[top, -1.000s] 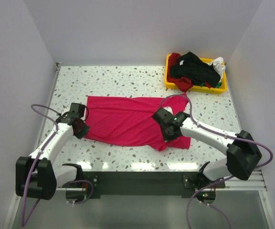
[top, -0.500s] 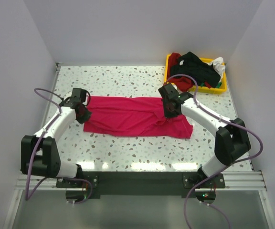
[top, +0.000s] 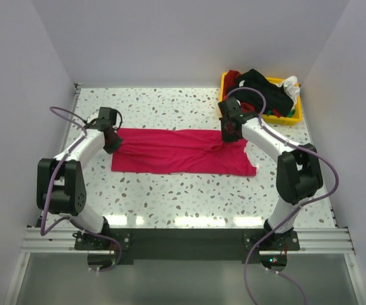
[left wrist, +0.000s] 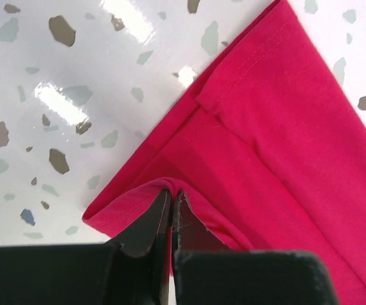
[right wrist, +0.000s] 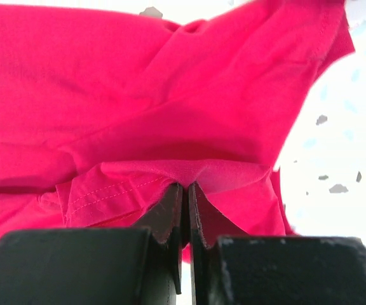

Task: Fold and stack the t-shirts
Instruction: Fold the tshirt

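No readable text, labels or numbers; bin contents possibly too small.

Bright, even light falls from above in the overhead view; the glossy speckled surface (top: 170, 105) throws back pale glare patches along its near edge, and shadows under the arms (top: 81, 149) are soft. In the left wrist view hard white highlights streak the sharply focused surface, while the dark jaws at the bottom blur. The right wrist view blows out to white around the crimson t-shirt (right wrist: 170, 95), whose near folds look soft.
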